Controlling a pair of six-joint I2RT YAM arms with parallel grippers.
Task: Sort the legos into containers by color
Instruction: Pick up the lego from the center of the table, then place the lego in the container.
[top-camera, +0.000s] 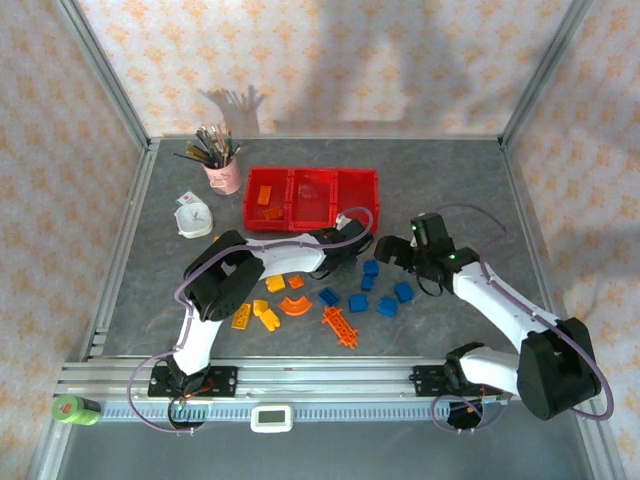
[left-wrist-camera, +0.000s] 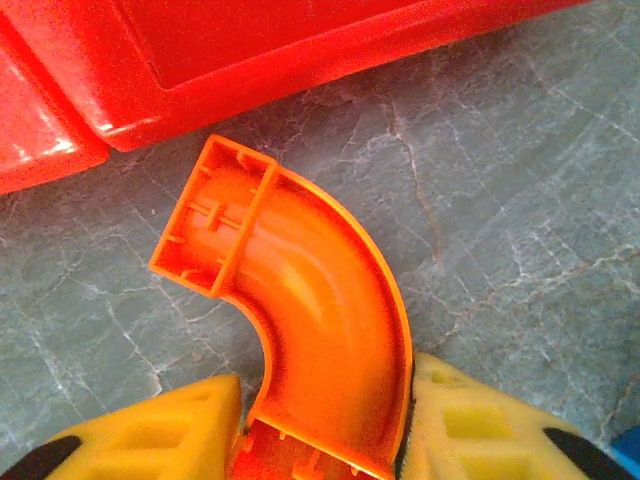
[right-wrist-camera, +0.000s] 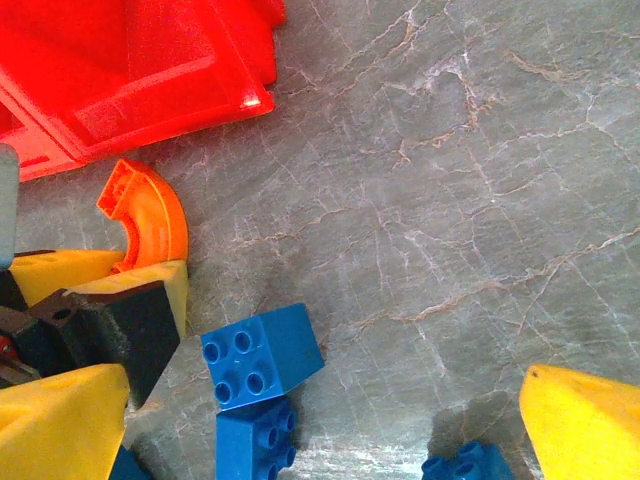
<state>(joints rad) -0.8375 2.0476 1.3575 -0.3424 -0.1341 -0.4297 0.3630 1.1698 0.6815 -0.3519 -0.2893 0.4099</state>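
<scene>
My left gripper is shut on an orange curved arch lego, just in front of the red containers; whether the arch rests on the table I cannot tell. In the right wrist view the same arch sticks out of the left gripper's yellow fingers. My right gripper is open over two touching blue bricks, with a third blue one at the bottom edge. From above, the three red bins stand in a row; the left bin holds orange pieces.
Loose legos lie in front of the bins: blue ones toward the right, an orange arch, an orange lattice and yellow pieces toward the left. A pink cup of brushes and a white object stand back left.
</scene>
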